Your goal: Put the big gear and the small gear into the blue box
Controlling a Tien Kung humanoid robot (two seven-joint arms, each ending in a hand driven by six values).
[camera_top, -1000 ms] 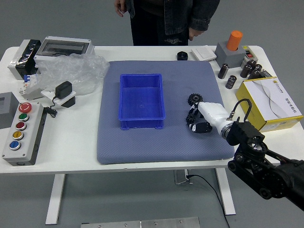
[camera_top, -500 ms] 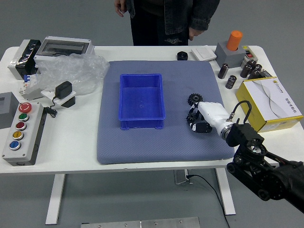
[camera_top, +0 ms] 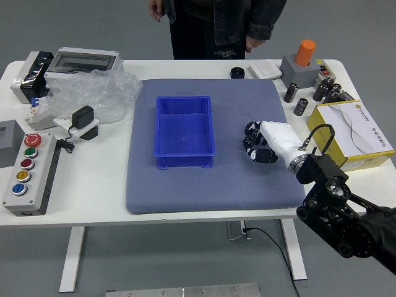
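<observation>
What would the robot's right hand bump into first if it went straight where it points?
Probably the blue plastic box to the left of the right hand; depth is unclear.

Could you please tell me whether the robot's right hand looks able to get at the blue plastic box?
Probably yes: the right hand is just right of the open-topped blue plastic box, and a strip of bare grey-blue mat between them seems to leave the way free.
</observation>
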